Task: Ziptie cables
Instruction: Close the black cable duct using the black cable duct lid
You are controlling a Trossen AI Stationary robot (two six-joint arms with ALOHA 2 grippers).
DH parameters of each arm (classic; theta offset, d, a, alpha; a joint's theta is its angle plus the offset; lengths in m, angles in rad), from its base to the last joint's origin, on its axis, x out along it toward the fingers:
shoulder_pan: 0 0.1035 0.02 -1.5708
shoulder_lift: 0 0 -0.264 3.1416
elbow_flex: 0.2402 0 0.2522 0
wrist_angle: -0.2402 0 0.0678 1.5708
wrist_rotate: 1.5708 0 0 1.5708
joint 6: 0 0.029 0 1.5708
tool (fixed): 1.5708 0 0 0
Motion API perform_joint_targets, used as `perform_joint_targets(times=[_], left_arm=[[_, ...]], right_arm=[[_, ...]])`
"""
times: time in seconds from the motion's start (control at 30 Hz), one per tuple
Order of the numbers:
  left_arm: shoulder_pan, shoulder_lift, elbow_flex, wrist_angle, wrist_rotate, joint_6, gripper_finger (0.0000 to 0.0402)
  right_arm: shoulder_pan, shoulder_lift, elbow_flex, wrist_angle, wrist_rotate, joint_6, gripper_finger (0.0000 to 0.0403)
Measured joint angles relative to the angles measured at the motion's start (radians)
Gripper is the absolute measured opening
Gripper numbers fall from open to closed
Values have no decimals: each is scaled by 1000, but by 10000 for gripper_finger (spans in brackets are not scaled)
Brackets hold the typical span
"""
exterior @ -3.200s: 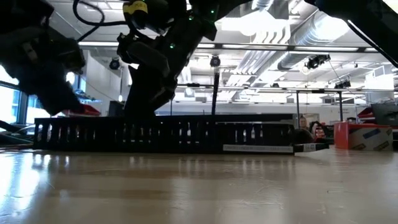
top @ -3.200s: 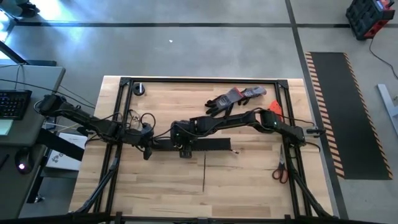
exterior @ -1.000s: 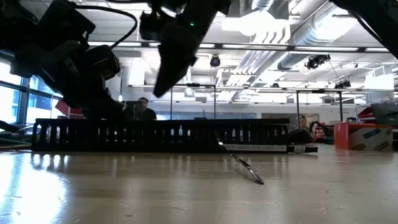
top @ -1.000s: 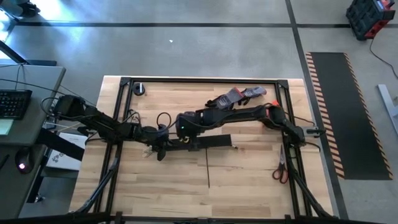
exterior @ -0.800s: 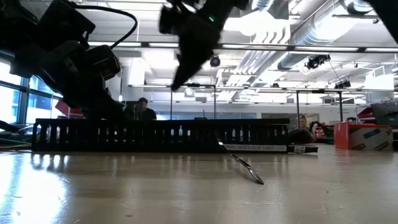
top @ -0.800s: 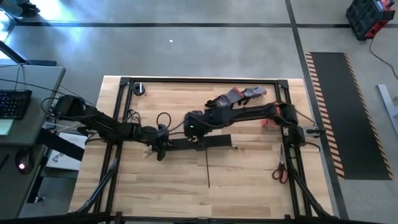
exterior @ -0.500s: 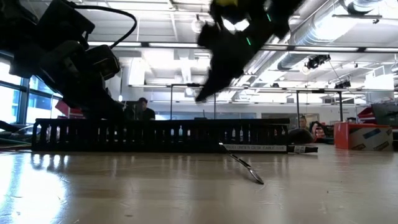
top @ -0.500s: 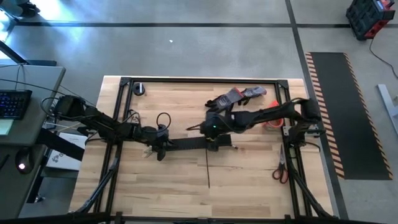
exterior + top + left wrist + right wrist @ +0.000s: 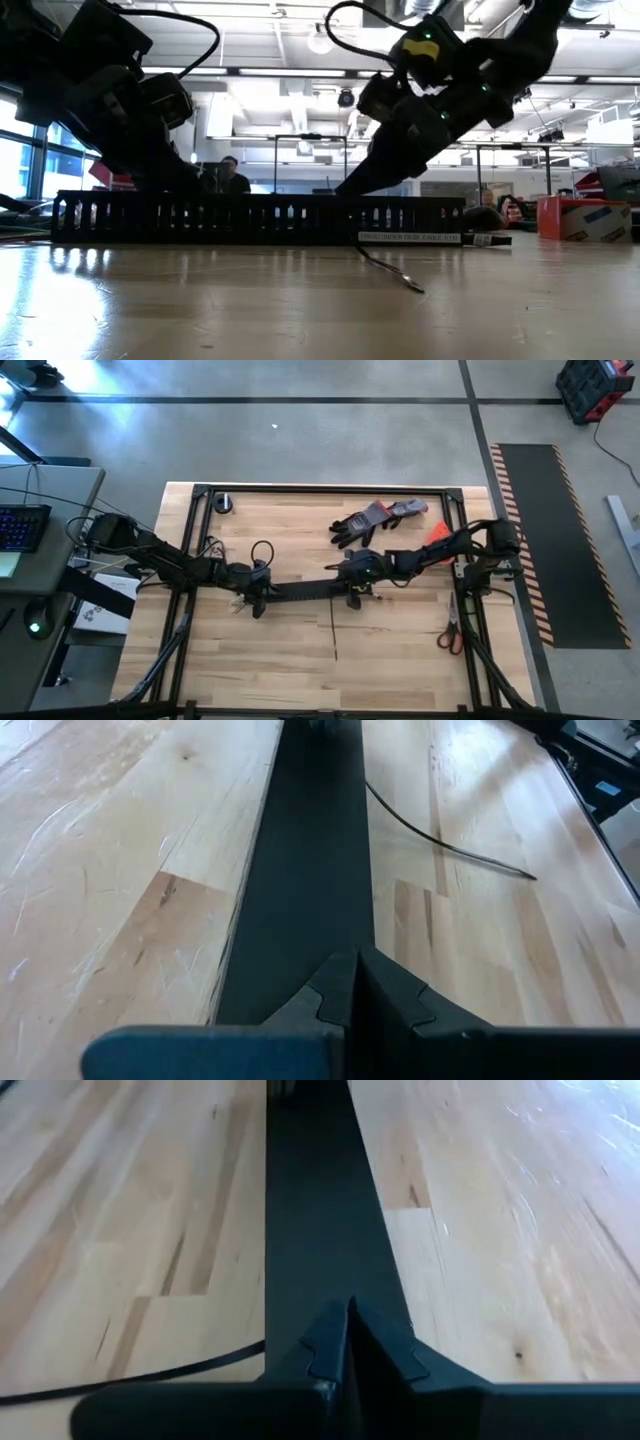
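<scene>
Right gripper [image 9: 348, 1308] with fingers pressed fully together, tips low, pinching the right end of the black cover strip [image 9: 320, 1200]. Left gripper [image 9: 357, 960] likewise fully closed on the strip's left end. Under the strip, a long slotted duct [image 9: 250, 218] lying across the middle of the worktop [image 9: 400, 660]. Cables [image 9: 237, 603] mostly hidden, pale ends seemingly showing at the duct's left end. Thin dark strand [image 9: 333, 630] trailing toward the near edge. Grey glove [image 9: 375, 518] near the far edge, scissors [image 9: 450, 632] by the right edge.
</scene>
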State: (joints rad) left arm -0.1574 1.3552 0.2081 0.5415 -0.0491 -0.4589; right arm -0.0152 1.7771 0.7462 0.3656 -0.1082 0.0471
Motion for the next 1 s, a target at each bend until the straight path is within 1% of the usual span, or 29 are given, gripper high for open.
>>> perform_joint_targets(times=[0.07,0.17,0.23,0.37,0.47,0.6,0.7,0.8,0.9,1.0], left_arm=[[0,0,0,1,0,0,0],[0,0,0,2,2,0,0],[0,0,0,2,3,0,0],[0,0,0,1,3,-8,0],[0,0,0,0,4,-8,0],[0,0,0,0,4,-8,0],[0,0,0,0,3,-9,0],[0,-1,0,0,3,-9,0],[0,0,-1,23,4,-13,0],[6,-16,-5,92,19,-42,0]], right_arm=[[0,-5,-17,32,0,10,6],[0,-41,-23,17,3,-1,6],[0,-83,-26,-13,13,-8,6],[4,-195,-24,-111,80,-26,6],[23,-255,-39,-176,119,-18,6],[50,-276,-125,-105,126,47,6],[63,-241,-219,10,173,121,6],[65,-193,-282,139,211,180,6],[65,-164,-304,206,219,185,6],[65,-175,-294,201,234,156,6]])
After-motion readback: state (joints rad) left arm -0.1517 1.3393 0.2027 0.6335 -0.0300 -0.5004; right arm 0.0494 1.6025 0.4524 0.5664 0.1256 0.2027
